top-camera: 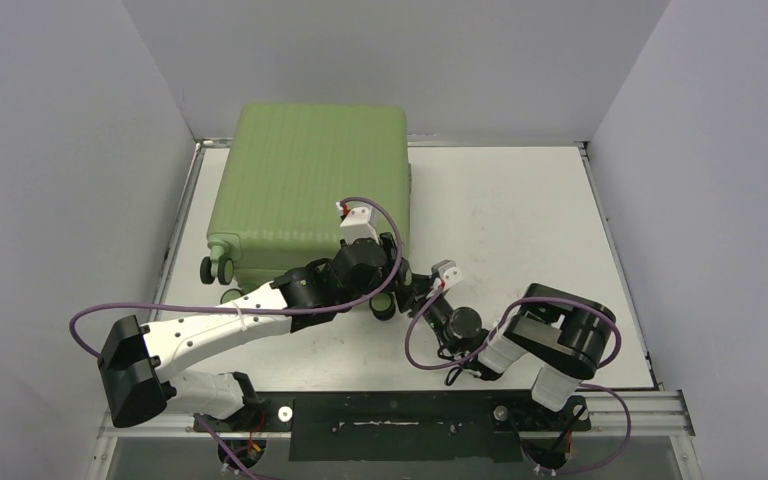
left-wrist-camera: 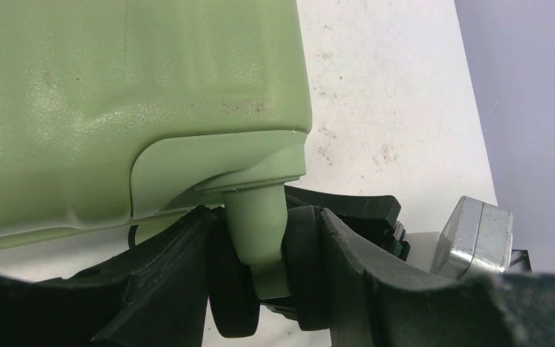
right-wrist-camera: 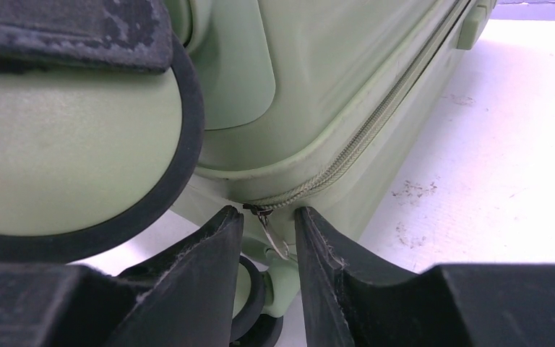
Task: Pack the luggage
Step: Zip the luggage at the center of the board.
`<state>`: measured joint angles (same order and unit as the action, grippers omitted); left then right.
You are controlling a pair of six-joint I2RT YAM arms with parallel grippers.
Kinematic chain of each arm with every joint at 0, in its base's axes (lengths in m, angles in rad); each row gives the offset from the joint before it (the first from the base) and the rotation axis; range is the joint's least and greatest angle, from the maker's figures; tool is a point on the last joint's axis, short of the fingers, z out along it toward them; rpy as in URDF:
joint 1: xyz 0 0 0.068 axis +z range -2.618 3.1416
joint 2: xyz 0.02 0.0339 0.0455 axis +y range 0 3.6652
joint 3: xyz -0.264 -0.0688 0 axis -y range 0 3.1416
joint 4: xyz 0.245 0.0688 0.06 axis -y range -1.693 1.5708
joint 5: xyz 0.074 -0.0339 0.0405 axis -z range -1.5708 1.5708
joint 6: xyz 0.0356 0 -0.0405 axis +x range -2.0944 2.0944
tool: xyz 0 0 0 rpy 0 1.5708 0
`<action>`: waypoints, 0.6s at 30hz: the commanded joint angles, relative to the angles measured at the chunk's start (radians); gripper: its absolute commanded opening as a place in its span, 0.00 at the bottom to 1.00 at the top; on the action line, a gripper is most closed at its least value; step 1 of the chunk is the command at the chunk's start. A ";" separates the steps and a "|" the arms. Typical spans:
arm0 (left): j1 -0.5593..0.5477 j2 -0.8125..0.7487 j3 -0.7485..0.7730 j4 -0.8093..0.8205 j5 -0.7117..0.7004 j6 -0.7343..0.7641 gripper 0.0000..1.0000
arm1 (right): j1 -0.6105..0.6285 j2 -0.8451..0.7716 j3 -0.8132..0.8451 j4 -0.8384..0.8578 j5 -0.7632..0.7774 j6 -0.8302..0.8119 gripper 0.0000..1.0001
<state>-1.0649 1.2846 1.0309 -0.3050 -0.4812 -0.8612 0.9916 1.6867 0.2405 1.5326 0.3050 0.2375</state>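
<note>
The luggage (top-camera: 305, 190) lies flat and closed at the table's back left, its light-green ribbed shell facing up (left-wrist-camera: 137, 108). My left gripper (top-camera: 385, 300) is shut on the twin black wheel (left-wrist-camera: 235, 289) at the near right corner, a finger pressing on each side of the green stem (left-wrist-camera: 260, 231). My right gripper (top-camera: 422, 290) sits just to the right at the same corner. Its jaws stand narrowly open on either side of the small metal zipper pull (right-wrist-camera: 274, 235), which hangs at the end of the zipper (right-wrist-camera: 361, 137), touching neither finger.
The white table (top-camera: 520, 220) has grey walls on three sides. Another wheel pair (top-camera: 215, 268) sticks out at the luggage's near left corner. In the right wrist view, the held wheel (right-wrist-camera: 65, 152) fills the left side with my left finger (right-wrist-camera: 65, 29) above it.
</note>
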 commanded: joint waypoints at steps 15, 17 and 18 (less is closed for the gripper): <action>-0.019 -0.010 -0.013 -0.076 0.071 0.005 0.00 | 0.002 0.030 0.055 -0.013 0.057 0.033 0.00; -0.021 -0.014 -0.018 -0.075 0.070 0.003 0.00 | -0.001 0.018 0.047 -0.006 0.077 0.030 0.00; -0.022 -0.015 -0.021 -0.075 0.071 0.001 0.00 | -0.002 0.013 0.046 -0.009 0.086 0.025 0.00</action>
<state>-1.0622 1.2846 1.0309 -0.3111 -0.5087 -0.8574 0.9981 1.7145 0.2680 1.5177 0.3302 0.2508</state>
